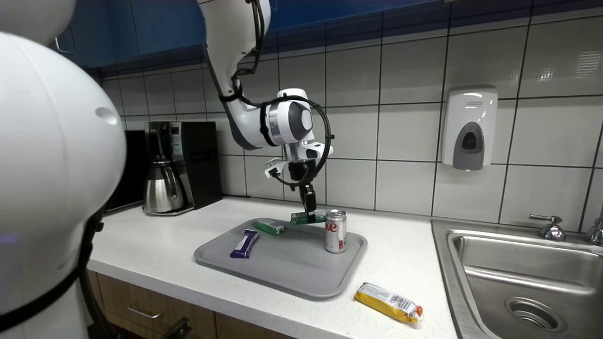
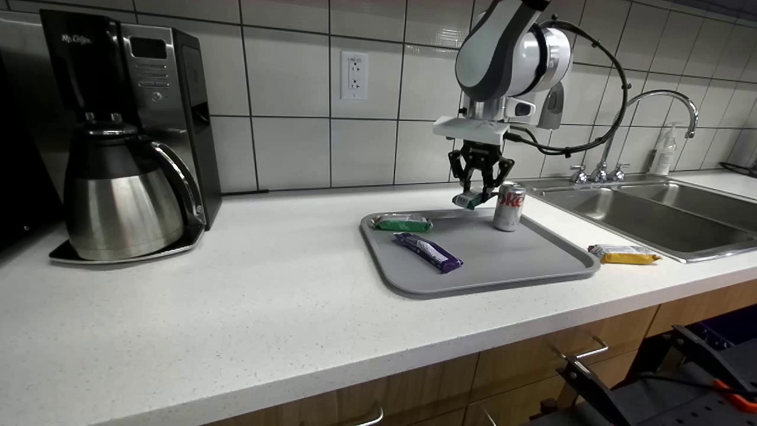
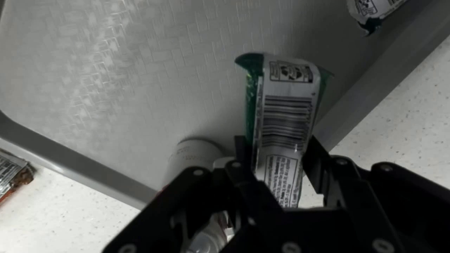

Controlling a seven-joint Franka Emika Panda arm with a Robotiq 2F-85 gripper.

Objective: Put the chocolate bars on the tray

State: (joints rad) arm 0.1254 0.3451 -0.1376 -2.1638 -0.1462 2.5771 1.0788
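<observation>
- On a pale, speckled kitchen counter (image 2: 260, 296), a large grey tray (image 1: 287, 263) with rounded corners lies flat in front of a tiled wall (image 1: 410, 127).
- Over the tray's rim on the wall side, a black gripper (image 2: 476, 193) points downward at the end of a white robot arm (image 1: 231, 28). It is clamped on the held green bar (image 3: 288, 116), one finger against each long side.
- In the wrist view, the held green bar shows a white label with a barcode; its far end is above the tray, while the part between the fingers reaches past the rim.
- Farther along that same rim, the resting green bar (image 1: 268, 228) lies on the tray, apart from the held one.
- Nearer the counter's front edge, a dark purple bar (image 2: 429, 252) lies at a slant on the tray, near the resting green bar.
- Toward the tray's sink end, a small silver can (image 1: 336, 240) with red lettering stands upright, close to the held green bar; whether they touch cannot be told.
- Between the tray and a steel sink (image 1: 457, 278), a yellow-orange bar (image 1: 388, 303) lies on the counter, just beside the tray.
- Beyond the tray's opposite end stands a coffee maker (image 2: 155, 118) with a steel carafe (image 2: 121, 207).
</observation>
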